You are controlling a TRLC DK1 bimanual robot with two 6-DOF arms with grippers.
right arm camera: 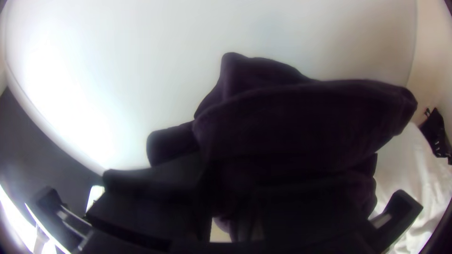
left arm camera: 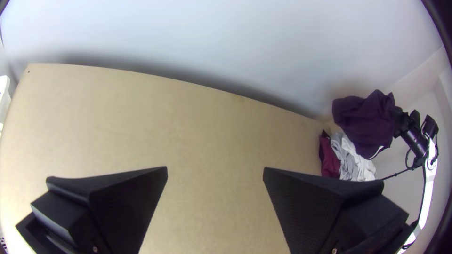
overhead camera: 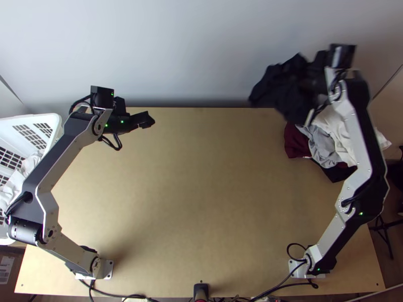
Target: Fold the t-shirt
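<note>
Standing at a light wooden desk [overhead camera: 201, 201], between a white basket [overhead camera: 38, 119] on the left and a loose pile of maroon, grey and white clothes [overhead camera: 322, 144] at the far right. Holding the left gripper [overhead camera: 146, 120] over the desk's far left, fingers [left arm camera: 127, 202] wide apart. Gripping the dark purple t-shirt [overhead camera: 283, 94], bunched, in the right gripper's [overhead camera: 313, 80] fingers, up near the wall [overhead camera: 191, 55].
</note>
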